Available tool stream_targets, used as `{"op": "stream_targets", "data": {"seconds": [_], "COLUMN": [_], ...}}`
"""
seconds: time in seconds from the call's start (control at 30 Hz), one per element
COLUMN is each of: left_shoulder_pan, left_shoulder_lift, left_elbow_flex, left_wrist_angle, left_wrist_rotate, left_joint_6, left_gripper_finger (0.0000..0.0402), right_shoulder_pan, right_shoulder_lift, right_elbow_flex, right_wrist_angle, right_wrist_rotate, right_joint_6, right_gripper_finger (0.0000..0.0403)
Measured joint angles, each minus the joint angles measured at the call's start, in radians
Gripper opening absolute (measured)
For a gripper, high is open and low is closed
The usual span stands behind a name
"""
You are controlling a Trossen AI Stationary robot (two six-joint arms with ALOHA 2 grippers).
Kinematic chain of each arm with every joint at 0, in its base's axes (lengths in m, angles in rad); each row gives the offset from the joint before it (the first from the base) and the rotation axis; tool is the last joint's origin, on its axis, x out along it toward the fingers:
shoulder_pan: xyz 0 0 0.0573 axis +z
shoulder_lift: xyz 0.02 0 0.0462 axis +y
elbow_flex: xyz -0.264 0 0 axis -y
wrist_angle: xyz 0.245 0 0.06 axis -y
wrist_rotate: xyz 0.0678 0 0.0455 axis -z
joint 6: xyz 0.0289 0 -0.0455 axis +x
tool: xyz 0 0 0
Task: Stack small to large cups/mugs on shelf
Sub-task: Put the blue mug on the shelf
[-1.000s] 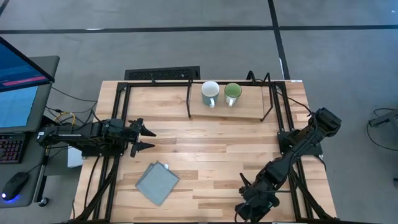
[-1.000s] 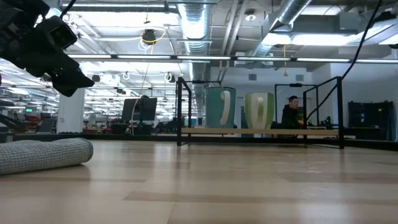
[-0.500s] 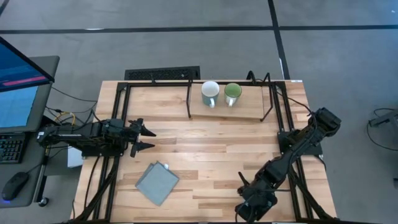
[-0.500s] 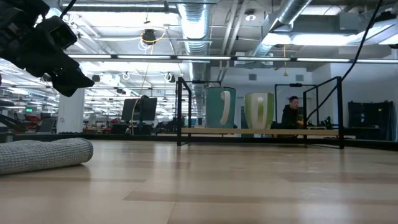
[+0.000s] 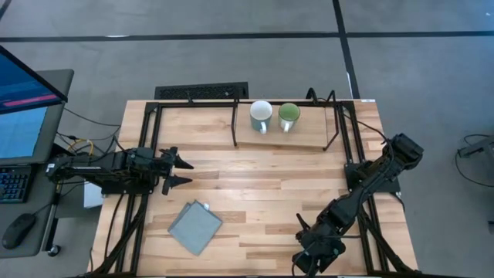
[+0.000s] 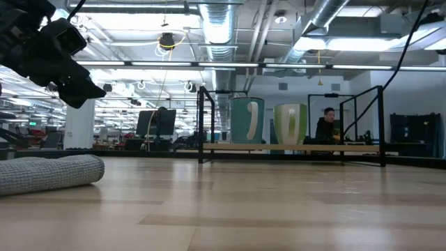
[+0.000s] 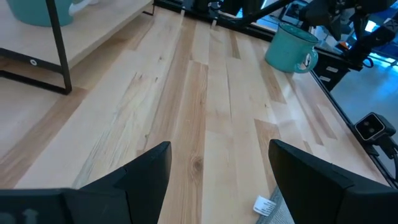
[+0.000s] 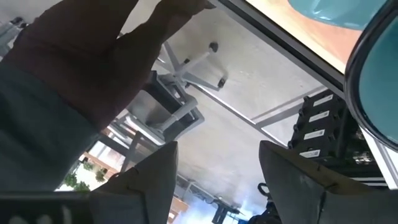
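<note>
Comparing with earlier: no visible change in the high or low view; both mugs on the shelf, the cloth and both arms sit as before.
Left gripper (image 5: 189, 173): over the table's (image 5: 255, 181) left side, pointing toward the middle, fingers spread wide, nothing between them.
Right gripper (image 8: 219, 146): at the table's front edge on the right, fingers apart, nothing between them.
Shelf (image 5: 309, 140): low wood plank on black legs, at the back of the table.
White-inside mug (image 5: 261, 113): upright on the shelf, left of the pair, teal outside.
Green-inside mug (image 5: 289, 114): upright on the shelf, just beside the first; touching or not, cannot tell.
Teal mug (image 7: 291, 48): upright on the tabletop near the right arm, well apart from the shelf; hidden in the high view.
Cloth (image 5: 194, 226): grey, folded, front left of the table.
</note>
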Motion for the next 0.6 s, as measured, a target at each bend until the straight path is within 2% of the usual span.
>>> {"op": "stream_targets", "data": {"seconds": [0.6], "left_shoulder_pan": [0.0], "left_shoulder_lift": [0.0], "left_elbow_flex": [0.0], "left_wrist_angle": [0.0], "left_wrist_rotate": [-0.005], "left_joint_6": [0.001], "left_gripper_finger": [0.0261], "right_shoulder_pan": [-0.02], "right_shoulder_lift": [0.0], "right_elbow_flex": [0.0], "right_wrist_angle": [0.009], "right_wrist_rotate": [0.016], "right_joint_6": [-0.054], "right_gripper_finger": [0.025]}}
